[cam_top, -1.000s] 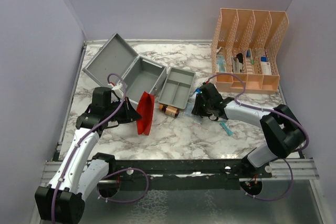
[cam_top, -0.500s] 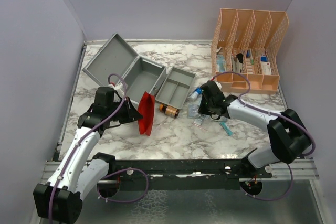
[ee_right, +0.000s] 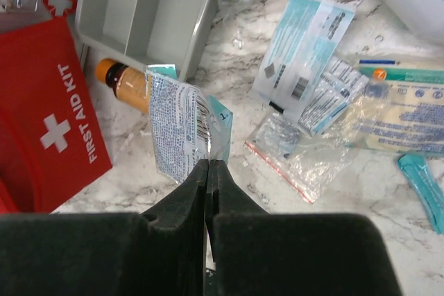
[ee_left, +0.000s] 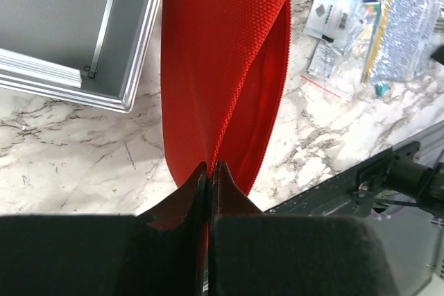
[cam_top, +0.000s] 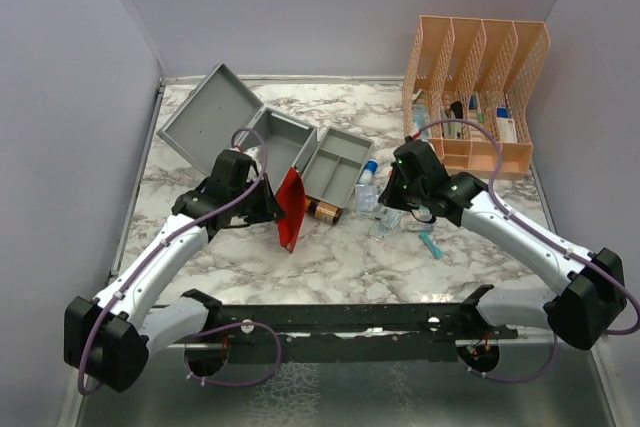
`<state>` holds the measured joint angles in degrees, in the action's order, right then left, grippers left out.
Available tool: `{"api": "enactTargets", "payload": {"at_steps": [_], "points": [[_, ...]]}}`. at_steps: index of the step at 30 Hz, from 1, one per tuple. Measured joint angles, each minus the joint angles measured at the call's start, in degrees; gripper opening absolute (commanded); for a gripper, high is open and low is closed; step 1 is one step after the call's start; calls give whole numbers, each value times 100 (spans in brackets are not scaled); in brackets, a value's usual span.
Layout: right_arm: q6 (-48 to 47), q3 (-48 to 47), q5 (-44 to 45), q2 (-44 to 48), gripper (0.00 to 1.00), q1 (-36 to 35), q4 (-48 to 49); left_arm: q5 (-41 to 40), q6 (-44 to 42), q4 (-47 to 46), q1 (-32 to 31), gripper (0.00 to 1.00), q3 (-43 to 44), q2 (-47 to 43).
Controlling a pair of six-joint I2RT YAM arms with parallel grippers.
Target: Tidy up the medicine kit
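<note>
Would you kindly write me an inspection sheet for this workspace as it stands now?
Surface: marble-pattern tabletop; no spills seen.
Job's things: medicine kit open, lid tilted back; its divided tray sits on the table beside it.
Clutter: brown bottle and loose packets near the tray; filled peach organizer at back right.
End effectors: left end effector shut on red pouch; right end effector shut on printed sachet.
Cables: purple cables loop at both wrists; no snag seen.
Surroundings: plain walls; nothing else seen.
</note>
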<state>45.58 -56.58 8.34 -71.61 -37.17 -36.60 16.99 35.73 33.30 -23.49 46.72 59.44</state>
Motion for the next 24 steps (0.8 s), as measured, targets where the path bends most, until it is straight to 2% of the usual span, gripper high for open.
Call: {"api": "enactTargets", "payload": {"at_steps": [5,13,19,24], "points": [[122,11,-33,142,1,-269,-155,-566,103,-37,-396,0,-48,50],[111,-35,-11,356,1,-1410,31,-758,144,-72,-546,0,-105,282],[157,-824,197,-138,1,-1991,44,-769,238,-72,-667,0,-105,271],[321,-1499,743,-822,1,-2415,-92,-811,243,-70,-697,0,-105,269]]}}
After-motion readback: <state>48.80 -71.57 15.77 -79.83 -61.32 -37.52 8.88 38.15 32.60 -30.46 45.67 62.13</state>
